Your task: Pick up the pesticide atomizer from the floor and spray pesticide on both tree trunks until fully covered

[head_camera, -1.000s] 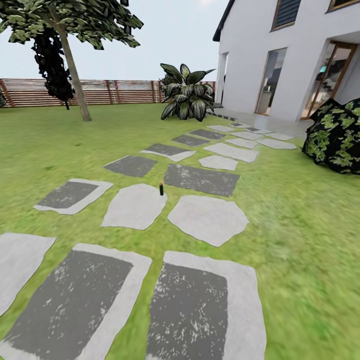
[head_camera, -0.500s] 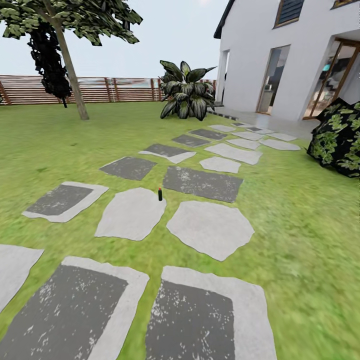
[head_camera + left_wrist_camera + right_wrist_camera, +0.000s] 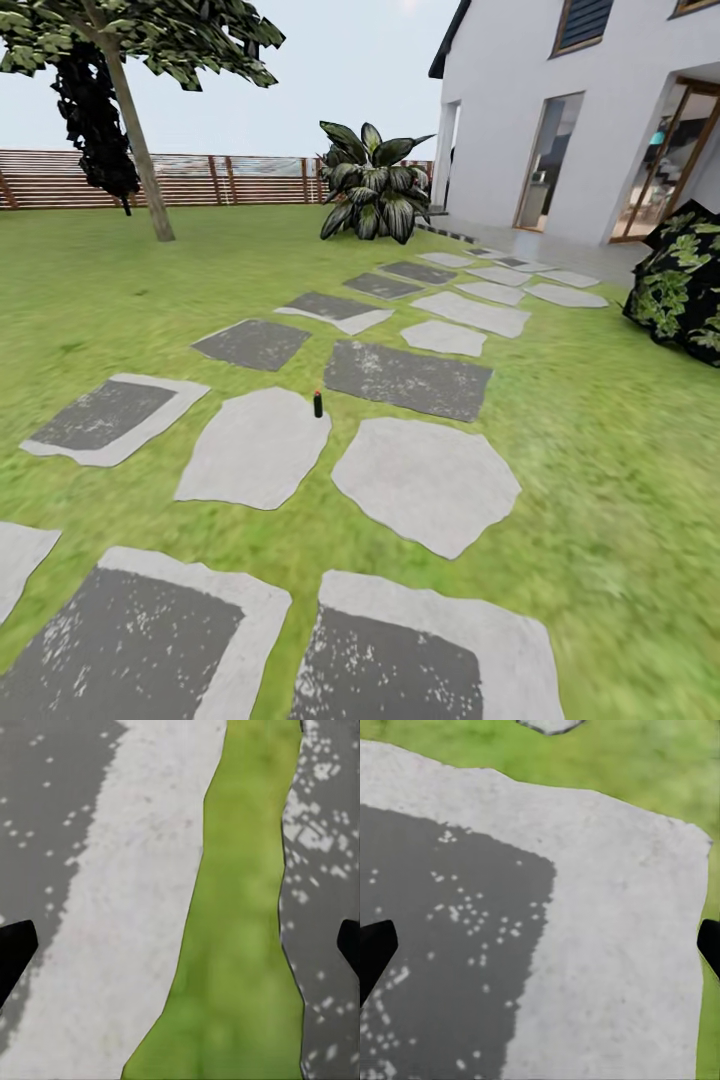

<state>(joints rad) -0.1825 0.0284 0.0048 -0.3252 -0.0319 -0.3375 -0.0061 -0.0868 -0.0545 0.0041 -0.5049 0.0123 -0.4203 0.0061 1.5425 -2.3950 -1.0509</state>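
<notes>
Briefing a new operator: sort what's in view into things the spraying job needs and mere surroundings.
Job things:
pesticide atomizer, upright at a paving stone's edge
tree by the fence
garden lawn

Surroundings:
stepping stones
house
broad-leaved plant
dark bush
fence

The view is being carried forward along the stepping stones (image 3: 427, 482), so the pesticide atomizer (image 3: 318, 404) is being seen lower and nearer in the head view.
</notes>
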